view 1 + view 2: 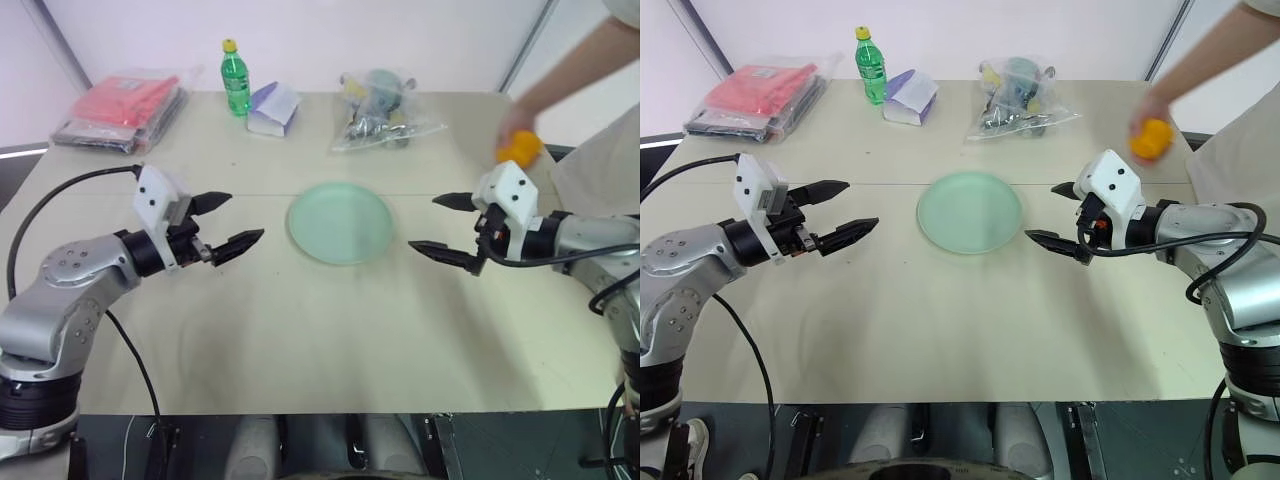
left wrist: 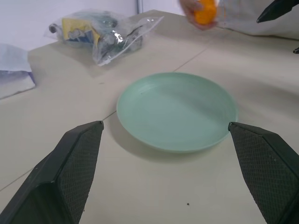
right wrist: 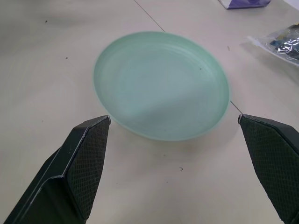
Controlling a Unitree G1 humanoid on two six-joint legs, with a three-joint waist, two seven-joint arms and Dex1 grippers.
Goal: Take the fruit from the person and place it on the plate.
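Head views: your left gripper (image 1: 232, 220) and right gripper (image 1: 440, 225) both stand wide, empty, flanking the plate (image 1: 340, 222) on the table (image 1: 300, 340). The fruit (image 1: 520, 147) is in the person's hand (image 1: 515, 125), beyond your right gripper, apart from it.

Left wrist view: plate (image 2: 176, 111) lies ahead between the fingers (image 2: 70, 172); fruit (image 2: 205, 11) beyond.

Right wrist view: plate (image 3: 161, 84) ahead between wide fingers (image 3: 79, 177).

Bright, even light is cast from overhead, and soft shadows are thrown on the table (image 1: 300, 330). The person's hand (image 1: 515, 125) at upper right is blurred by motion.
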